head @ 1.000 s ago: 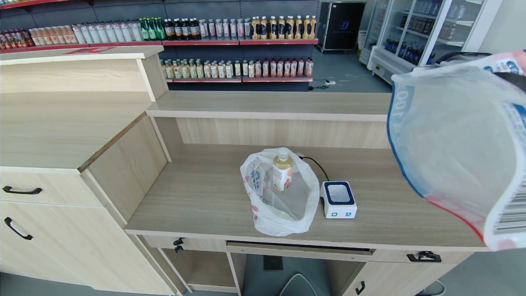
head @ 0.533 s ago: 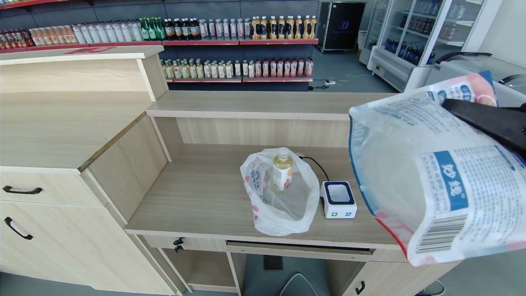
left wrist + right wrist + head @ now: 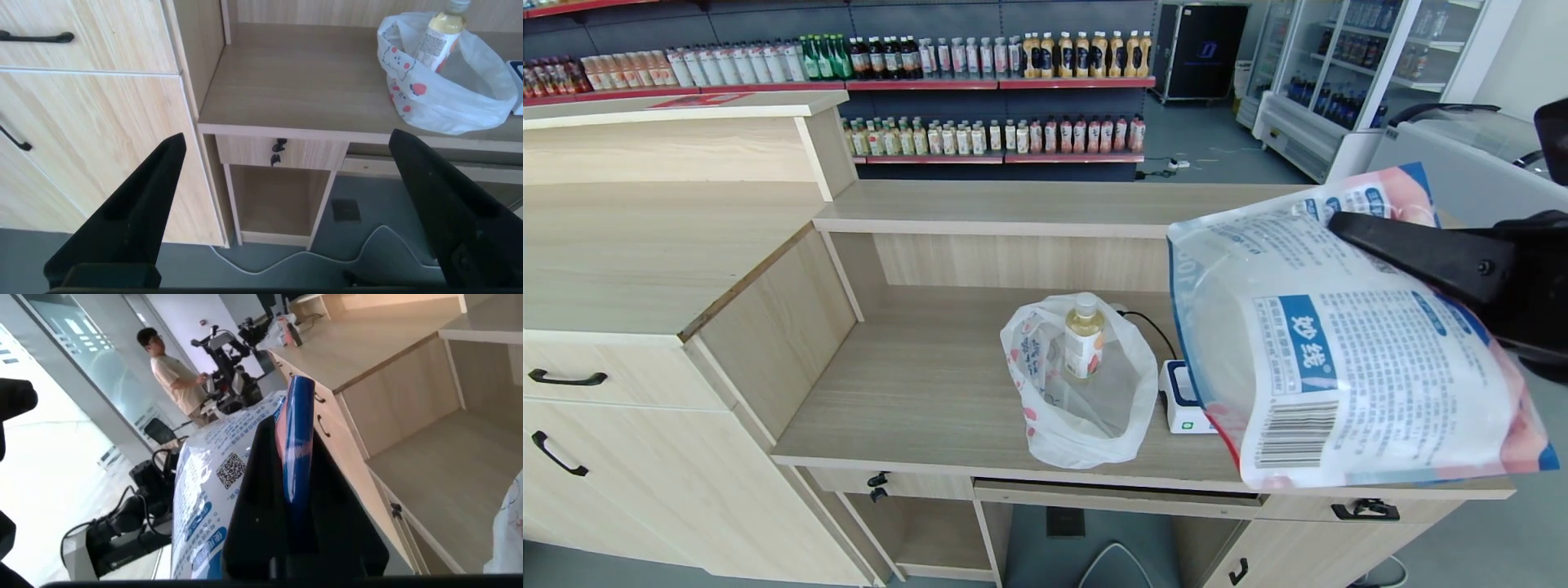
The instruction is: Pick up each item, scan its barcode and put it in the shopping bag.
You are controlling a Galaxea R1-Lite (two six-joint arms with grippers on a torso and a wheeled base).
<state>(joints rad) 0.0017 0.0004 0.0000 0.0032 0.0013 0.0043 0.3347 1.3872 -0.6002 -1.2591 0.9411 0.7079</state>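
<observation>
One pale-tea plastic bottle already stands in the white printed plastic shopping bag while my right pincer grips a clear blue-and-red-edged pouch aloft to its right, scanning and bagging seemingly left.

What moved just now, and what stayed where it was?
The right pincer, gripping the snack packet, swung it left and lower, toward the scanner. The packet now hides part of the scanner in the head view. Nothing was grabbed or dropped. The shopping bag with the bottle inside and the scanner stayed put on the counter.
</observation>
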